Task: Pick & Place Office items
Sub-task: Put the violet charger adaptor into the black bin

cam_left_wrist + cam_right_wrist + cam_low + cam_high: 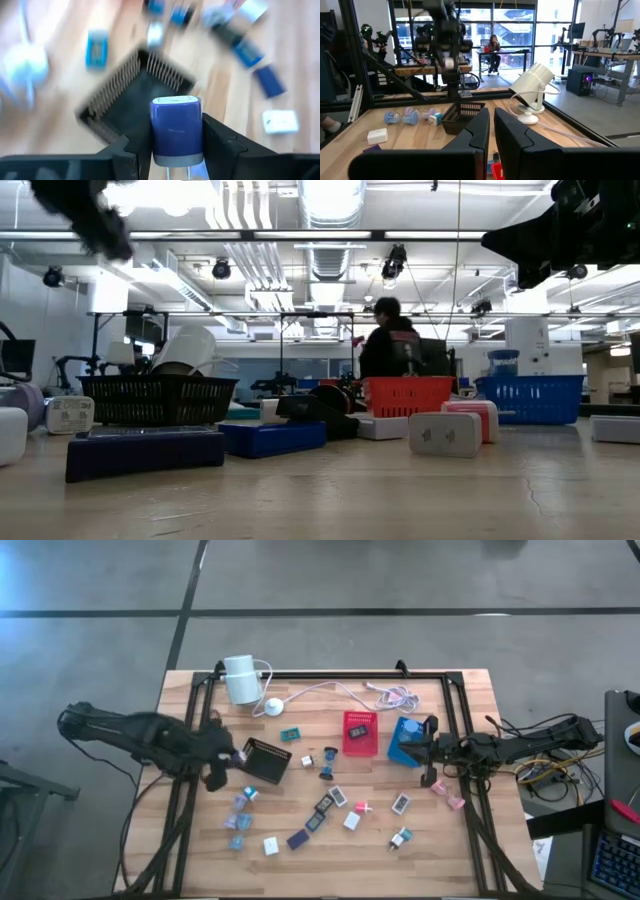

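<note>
left gripper [177, 150]: clenched on 1 purple charger block [177, 127], prongs pointing back toward the wrist
black tray [137, 90]: just ahead, below the block
right gripper [490, 130]: closed, empty, far side

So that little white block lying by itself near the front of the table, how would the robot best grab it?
Probably from straight above, fingers closing across the narrower sides of the white block. It lies flat on the wooden table with bare wood around it, and the purple piece beside it sits clear, so there should be room for fingers.
</note>
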